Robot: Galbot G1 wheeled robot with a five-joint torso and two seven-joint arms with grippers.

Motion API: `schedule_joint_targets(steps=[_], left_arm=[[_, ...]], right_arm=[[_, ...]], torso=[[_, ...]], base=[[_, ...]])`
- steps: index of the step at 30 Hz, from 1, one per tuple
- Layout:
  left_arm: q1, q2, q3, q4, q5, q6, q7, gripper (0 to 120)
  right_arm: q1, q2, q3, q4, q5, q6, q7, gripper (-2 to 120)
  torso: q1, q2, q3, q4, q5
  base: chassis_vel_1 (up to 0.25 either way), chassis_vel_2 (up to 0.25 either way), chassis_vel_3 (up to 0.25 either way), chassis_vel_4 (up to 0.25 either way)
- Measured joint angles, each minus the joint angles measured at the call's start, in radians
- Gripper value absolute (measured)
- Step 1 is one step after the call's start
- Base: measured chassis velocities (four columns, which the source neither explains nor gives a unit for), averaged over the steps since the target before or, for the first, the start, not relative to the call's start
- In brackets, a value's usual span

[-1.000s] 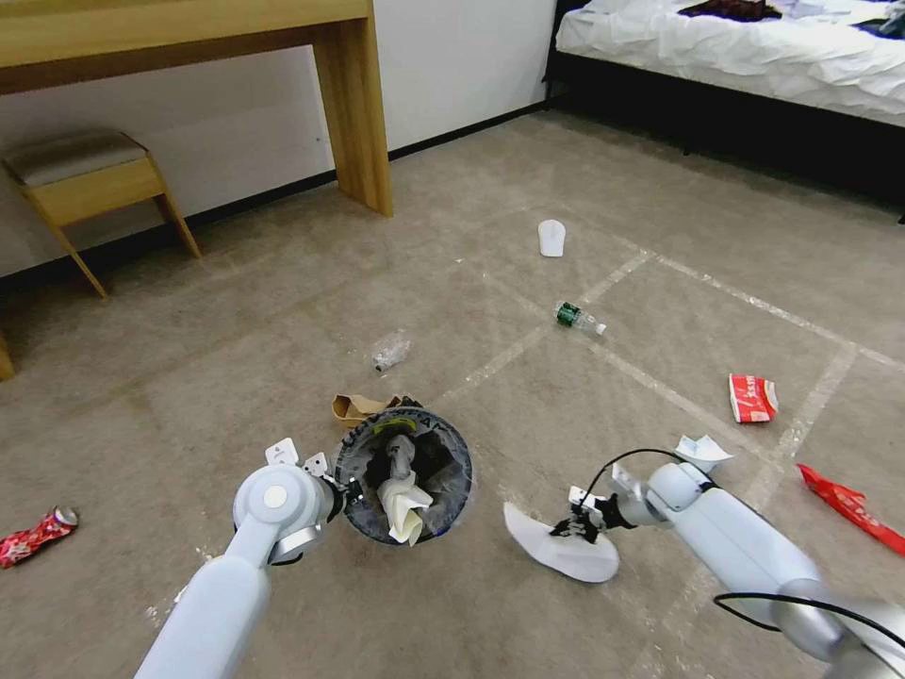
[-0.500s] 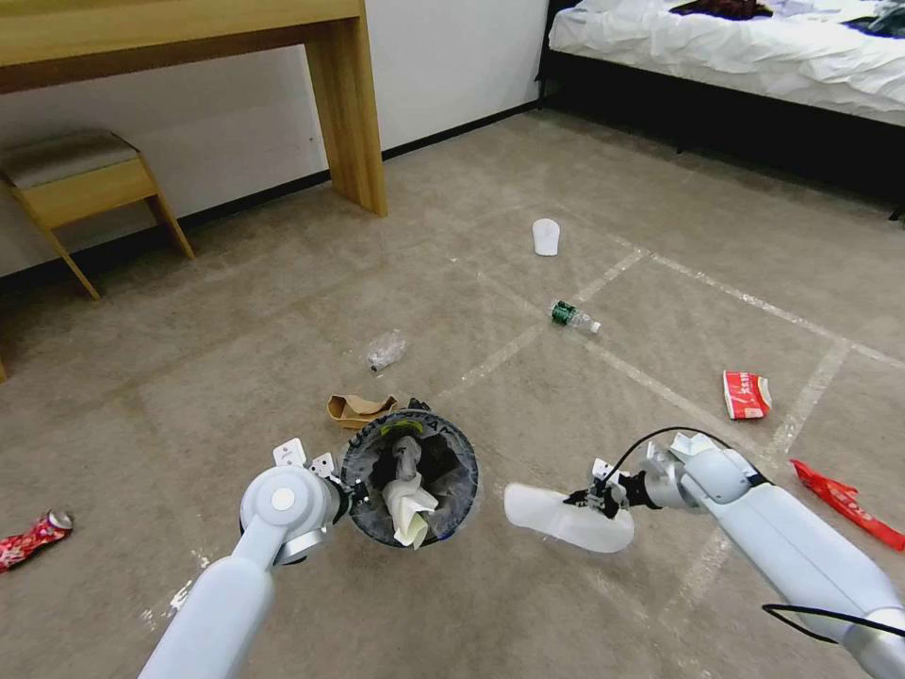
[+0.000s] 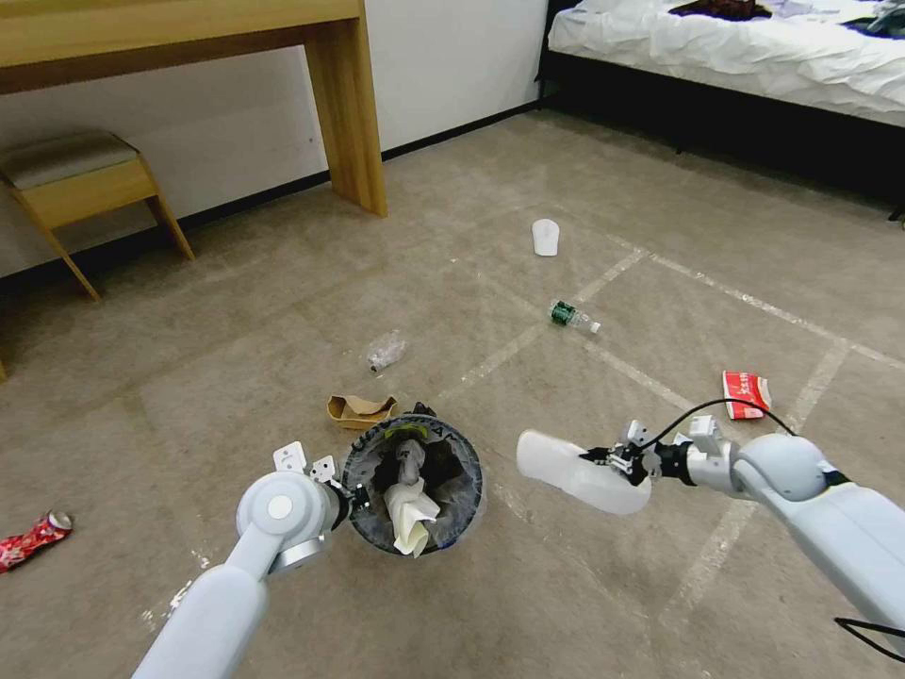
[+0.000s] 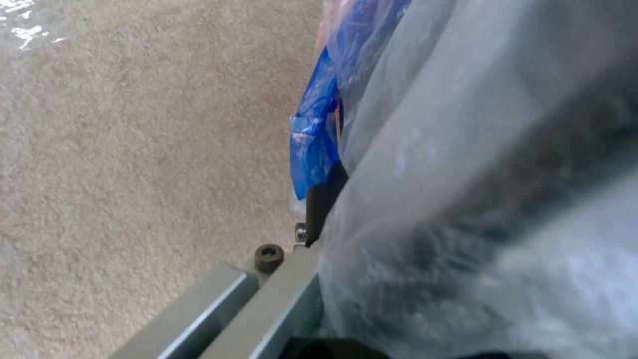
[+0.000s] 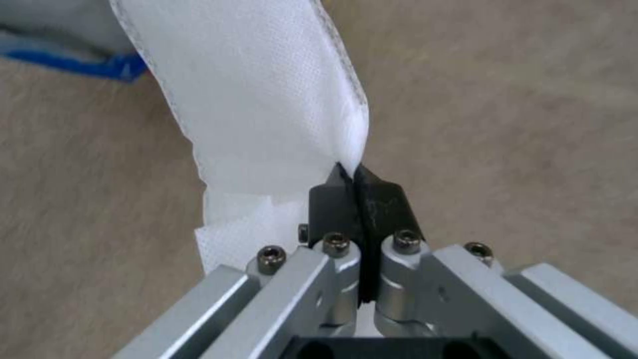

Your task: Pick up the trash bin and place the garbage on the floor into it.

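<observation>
Head view: the right claw (image 3: 603, 459) pinches a white slipper (image 3: 577, 471) above the carpet floor (image 3: 236, 321), just right of the trash bin (image 3: 412, 483). The left claw (image 3: 351, 497) grips the bin's rim.

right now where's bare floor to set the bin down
Bare carpet lies left of the trash bin, between the crushed can and the stool. Crowded ahead: cardboard, bottles.
</observation>
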Motion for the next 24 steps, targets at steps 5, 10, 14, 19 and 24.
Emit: schedule_joint_targets(steps=[5, 10, 14, 19, 24], left_arm=[[-0.01, 0.021, 0.002, -0.011, -0.043, 0.0, -0.011, 0], [-0.054, 0.045, -0.012, -0.023, -0.219, 0.0, -0.094, 0], [-0.066, 0.059, -0.021, -0.053, -0.325, 0.0, -0.144, 0], [-0.073, 0.072, -0.045, -0.099, -0.451, 0.0, -0.214, 0], [-0.085, 0.064, -0.042, -0.092, -0.471, 0.0, -0.221, 0]], right_arm=[[-0.06, -0.05, 0.068, 0.074, 0.053, 0.004, 0.042, 0], [-0.083, -0.08, 0.129, 0.128, 0.134, 0.066, 0.13, 0], [-0.088, -0.086, 0.143, 0.171, 0.213, 0.12, 0.184, 0], [-0.089, -0.061, 0.15, 0.274, 0.389, 0.253, 0.218, 0], [-0.077, -0.046, 0.134, 0.355, 0.504, 0.314, 0.214, 0]], torso=[[0.0, 0.0, 0.0, 0.0, 0.0001], [0.0, 0.0, 0.0, 0.0, 0.0001], [0.0, 0.0, 0.0, 0.0, 0.0], [0.0, 0.0, 0.0, 0.0002, 0.0001], [0.0, 0.0, 0.0, -0.0002, 0.0]], base=[[0.0, 0.0, 0.0, 0.0], [0.0, 0.0, 0.0, 0.0], [0.0, 0.0, 0.0, 0.0], [0.0, 0.0, 0.0, 0.0], [0.0, 0.0, 0.0, 0.0]])
